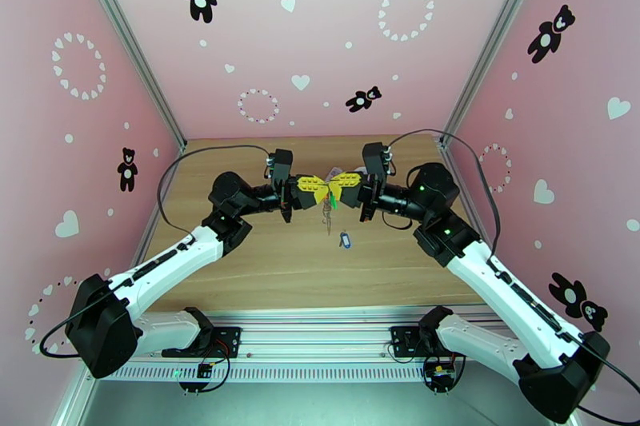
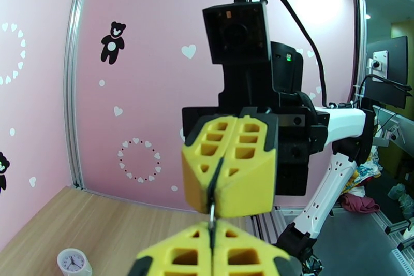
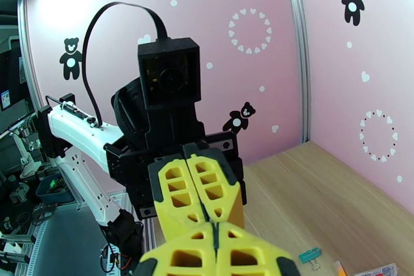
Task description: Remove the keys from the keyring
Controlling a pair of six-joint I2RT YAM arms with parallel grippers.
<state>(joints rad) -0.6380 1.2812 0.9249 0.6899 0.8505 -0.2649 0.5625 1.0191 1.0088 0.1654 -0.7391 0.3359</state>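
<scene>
Looking down, you see a pale wooden table (image 1: pixel 264 260) boxed in by pink walls (image 1: pixel 96 140) printed with white hearts and black teddy bears, with aluminium posts (image 1: pixel 128 44) at the far corners. Your left gripper (image 1: pixel 323 191) and right gripper (image 1: pixel 335 189) meet tip to tip above the table's middle. Both are clenched on the keyring (image 1: pixel 326 216), which dangles beneath them with the green key (image 1: pixel 332 201). The blue key (image 1: pixel 345 240) lies on the table just beside it, to the near right. A small white clock (image 2: pixel 72 262) and a teal binder clip (image 3: pixel 309 256) also sit on the wood.
</scene>
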